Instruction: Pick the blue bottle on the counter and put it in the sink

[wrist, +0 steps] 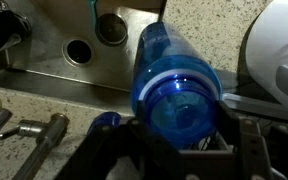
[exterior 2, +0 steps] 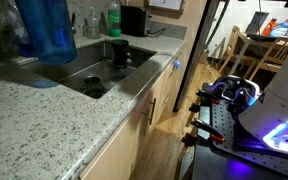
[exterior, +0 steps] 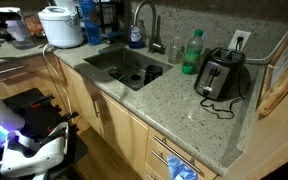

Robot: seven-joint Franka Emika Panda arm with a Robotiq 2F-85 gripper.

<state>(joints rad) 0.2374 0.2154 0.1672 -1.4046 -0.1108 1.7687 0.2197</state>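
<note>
The tall blue bottle (wrist: 169, 60) fills the middle of the wrist view, seen from its top end. My gripper (wrist: 179, 138) has a black finger on each side of the top, pressed against it. The bottle hangs beside the white cooker in an exterior view (exterior: 89, 20) and looms large at the near left in an exterior view (exterior 2: 46, 28). Its base is in the air above the granite counter (exterior: 174, 105) by the sink's edge. The dark sink (exterior: 124, 68) lies just beyond it and shows in both exterior views (exterior 2: 99, 72) and in the wrist view (wrist: 54, 45). The gripper is hard to make out in the exterior views.
A white cooker (exterior: 61, 26) stands right beside the bottle. A squat blue bottle (exterior: 136, 38) and the steel faucet (exterior: 146, 22) stand behind the sink. A green bottle (exterior: 192, 52) and a toaster (exterior: 221, 72) stand further along. Dishes lie in the basin.
</note>
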